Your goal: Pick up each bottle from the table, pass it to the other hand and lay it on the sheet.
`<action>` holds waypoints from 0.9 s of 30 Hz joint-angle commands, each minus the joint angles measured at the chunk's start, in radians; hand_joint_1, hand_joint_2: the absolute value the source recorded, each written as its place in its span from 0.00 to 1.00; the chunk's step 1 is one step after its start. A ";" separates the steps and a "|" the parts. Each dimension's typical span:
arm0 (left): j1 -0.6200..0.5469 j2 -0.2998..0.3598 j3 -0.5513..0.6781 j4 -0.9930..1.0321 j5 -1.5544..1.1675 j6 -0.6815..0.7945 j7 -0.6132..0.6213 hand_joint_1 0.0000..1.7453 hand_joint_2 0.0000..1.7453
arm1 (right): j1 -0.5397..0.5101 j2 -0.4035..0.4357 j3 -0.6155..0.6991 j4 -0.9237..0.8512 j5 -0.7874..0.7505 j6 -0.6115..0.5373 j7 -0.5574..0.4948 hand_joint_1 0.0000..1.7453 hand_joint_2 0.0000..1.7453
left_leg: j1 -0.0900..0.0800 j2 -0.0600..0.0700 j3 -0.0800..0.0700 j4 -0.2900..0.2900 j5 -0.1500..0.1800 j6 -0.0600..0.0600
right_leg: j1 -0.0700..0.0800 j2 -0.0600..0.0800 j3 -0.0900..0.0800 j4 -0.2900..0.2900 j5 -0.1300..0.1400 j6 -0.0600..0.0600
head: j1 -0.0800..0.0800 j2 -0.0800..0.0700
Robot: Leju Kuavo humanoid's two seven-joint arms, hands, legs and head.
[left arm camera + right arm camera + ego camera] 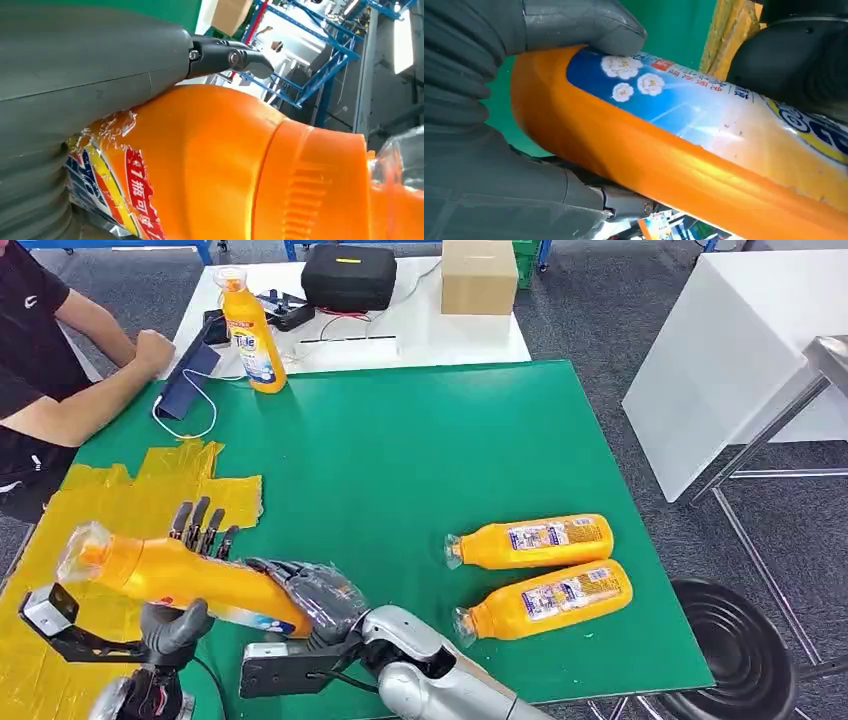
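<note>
An orange bottle (190, 580) hangs tilted above the yellow sheet (120, 500), clear cap toward the left. My left hand (175, 628) is open around its middle, dark fingers behind and thumb in front. My right hand (315, 595) grips its base end. In the left wrist view a dark finger reaches past the bottle's shoulder (210, 165). In the right wrist view my right hand (484, 100) clasps the labelled body (684, 145). Two more orange bottles (530, 541) (548, 600) lie side by side on the green mat (400, 460). Another (250, 330) stands upright at the mat's far left.
A person's arm (60, 390) rests at the table's left edge beside a blue tablet (188, 380). A black case (348, 277) and a cardboard box (478, 275) sit on the white table behind. A black stool (740, 650) stands at the right.
</note>
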 commanded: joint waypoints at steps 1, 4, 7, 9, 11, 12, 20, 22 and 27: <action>-0.021 0.002 -0.006 0.031 -0.002 0.003 0.007 0.00 1.00 | -0.040 -0.014 0.073 0.087 0.002 0.015 0.003 1.00 1.00 | 0.001 -0.002 0.004 -0.001 -0.001 -0.001 | 0.001 -0.001 0.004 -0.001 -0.001 0.000 | 0.000 0.000; -0.016 -0.007 -0.002 0.025 0.006 0.000 0.001 1.00 1.00 | -0.039 -0.016 0.073 0.089 0.001 0.017 0.004 1.00 1.00 | 0.000 -0.001 0.002 -0.001 0.000 0.000 | 0.000 -0.001 0.002 -0.001 0.000 0.000 | 0.000 0.000; -0.011 -0.009 -0.002 0.020 0.009 -0.004 -0.001 1.00 1.00 | -0.039 -0.018 0.071 0.089 0.001 0.018 0.004 1.00 1.00 | 0.001 -0.002 0.003 0.000 -0.001 0.000 | 0.001 -0.001 0.003 -0.001 -0.001 0.000 | 0.000 0.000; -0.011 -0.009 -0.002 0.020 0.009 -0.004 -0.001 1.00 1.00 | -0.039 -0.018 0.071 0.089 0.001 0.018 0.004 1.00 1.00 | 0.001 -0.002 0.003 0.000 -0.001 0.000 | 0.001 -0.001 0.003 -0.001 -0.001 0.000 | 0.000 0.000; -0.011 -0.009 -0.002 0.020 0.009 -0.004 -0.001 1.00 1.00 | -0.039 -0.018 0.071 0.089 0.001 0.018 0.004 1.00 1.00 | 0.001 -0.003 0.002 0.000 -0.001 0.000 | 0.001 -0.002 0.003 -0.001 -0.001 0.000 | 0.000 0.000; -0.011 -0.009 -0.002 0.020 0.009 -0.004 -0.001 1.00 1.00 | -0.039 -0.018 0.071 0.089 0.001 0.018 0.004 1.00 1.00 | 0.001 -0.002 0.002 0.000 0.000 0.000 | 0.001 -0.002 0.002 -0.001 -0.001 0.000 | 0.000 0.000; -0.006 -0.014 0.000 0.013 0.011 -0.010 -0.004 1.00 1.00 | -0.035 -0.024 0.065 0.090 0.000 0.020 0.006 1.00 1.00 | 0.000 -0.002 0.002 -0.001 0.000 0.000 | 0.000 -0.001 0.002 -0.001 -0.001 0.000 | 0.000 0.000; -0.006 -0.016 0.000 0.012 0.013 -0.013 -0.007 1.00 1.00 | -0.034 -0.025 0.059 0.092 -0.001 0.021 0.008 1.00 1.00 | 0.001 -0.003 0.003 0.000 -0.001 0.000 | 0.001 -0.002 0.004 -0.001 -0.001 0.000 | 0.000 0.000; -0.009 -0.020 0.013 0.002 -0.009 -0.015 -0.029 1.00 1.00 | -0.029 -0.028 0.039 0.090 0.003 0.009 0.013 1.00 1.00 | 0.001 -0.002 0.002 0.000 0.000 0.000 | 0.001 -0.002 0.002 -0.001 0.000 0.000 | 0.000 0.000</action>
